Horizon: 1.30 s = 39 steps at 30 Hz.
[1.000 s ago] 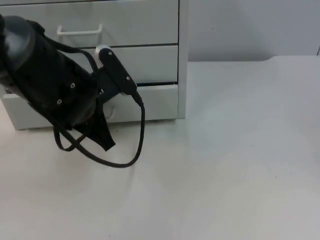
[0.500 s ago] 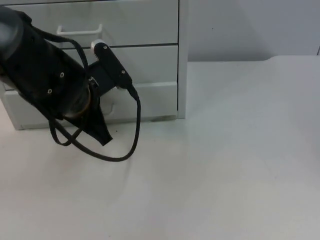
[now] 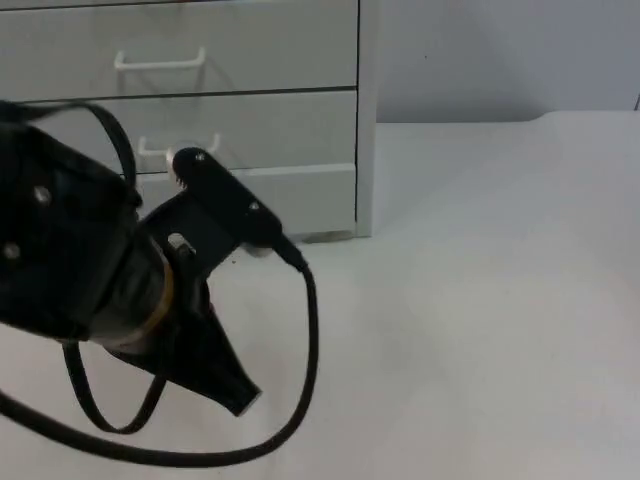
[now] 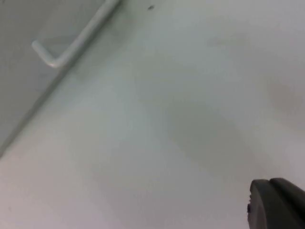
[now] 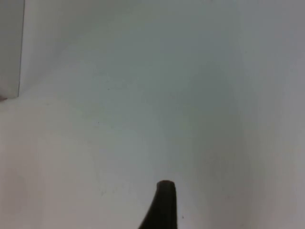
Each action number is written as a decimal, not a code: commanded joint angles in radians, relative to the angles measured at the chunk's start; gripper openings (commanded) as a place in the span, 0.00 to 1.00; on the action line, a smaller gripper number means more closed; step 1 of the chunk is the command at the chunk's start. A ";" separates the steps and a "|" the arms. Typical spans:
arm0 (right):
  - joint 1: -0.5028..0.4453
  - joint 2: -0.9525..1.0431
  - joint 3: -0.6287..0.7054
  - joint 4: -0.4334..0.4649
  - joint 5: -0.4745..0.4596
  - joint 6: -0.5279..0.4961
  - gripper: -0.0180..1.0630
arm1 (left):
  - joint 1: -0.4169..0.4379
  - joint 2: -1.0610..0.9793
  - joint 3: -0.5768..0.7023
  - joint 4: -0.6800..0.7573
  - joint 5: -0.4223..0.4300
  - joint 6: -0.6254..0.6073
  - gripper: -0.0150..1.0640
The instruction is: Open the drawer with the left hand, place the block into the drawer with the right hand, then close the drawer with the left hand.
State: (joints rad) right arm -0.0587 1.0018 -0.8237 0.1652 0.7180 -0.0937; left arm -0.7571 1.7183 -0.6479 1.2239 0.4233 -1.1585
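Note:
The white drawer cabinet [image 3: 300, 60] stands at the table's back left, and all its fronts sit flush. Its bottom drawer [image 3: 310, 195] is closed. My left gripper [image 3: 235, 393] hangs over the table well in front of the cabinet, nearer the front edge, touching nothing. In the left wrist view a white drawer handle [image 4: 71, 40] lies some way off from the left gripper [image 4: 279, 202]. My right gripper [image 5: 164, 202] waits over bare table, with the cabinet's side [image 5: 10, 47] far from it.
The grey partition wall [image 3: 500, 50] closes the table at the back right. White table top [image 3: 480, 300] stretches to the right of and in front of the cabinet. The left arm's bulk [image 3: 70, 260] covers the cabinet's lower left.
The bottom drawer, slightly ajar one second ago, is now flush. The left arm has since pulled back from the cabinet toward the table's front.

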 commanded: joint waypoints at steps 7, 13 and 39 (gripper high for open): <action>0.002 -0.002 0.007 0.000 -0.004 -0.003 0.68 | -0.033 -0.244 0.009 -0.538 0.040 0.415 0.01; 0.002 -0.002 0.007 0.000 0.001 -0.003 0.68 | -0.033 -0.410 0.009 -0.644 0.136 0.448 0.01; 0.002 -0.149 0.007 0.131 -0.004 -0.200 0.68 | 0.142 -1.314 0.009 -0.745 0.363 0.637 0.01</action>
State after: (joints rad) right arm -0.0587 0.8675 -0.8237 0.2758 0.7180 -0.2587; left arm -0.6171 0.4326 -0.6415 0.5001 0.7779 -0.5413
